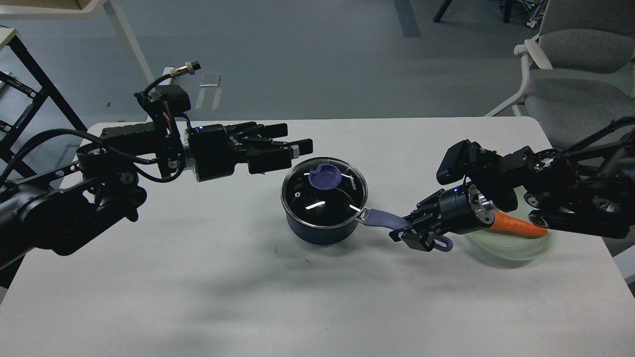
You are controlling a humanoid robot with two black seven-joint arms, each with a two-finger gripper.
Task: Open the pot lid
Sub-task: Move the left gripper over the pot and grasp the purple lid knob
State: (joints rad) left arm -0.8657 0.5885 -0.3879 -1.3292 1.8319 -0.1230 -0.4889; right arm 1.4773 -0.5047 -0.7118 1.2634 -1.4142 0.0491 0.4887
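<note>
One carrot [520, 225] lies on the plate [511, 253].

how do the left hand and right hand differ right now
The left hand hovers in the air beside the lid, up and to its left, touching nothing; the right hand sits low at the table, around the pot handle. The left hand's fingers are spread and empty, while the right hand's fingers close on the handle. Both are black and point inward toward the pot.
</note>
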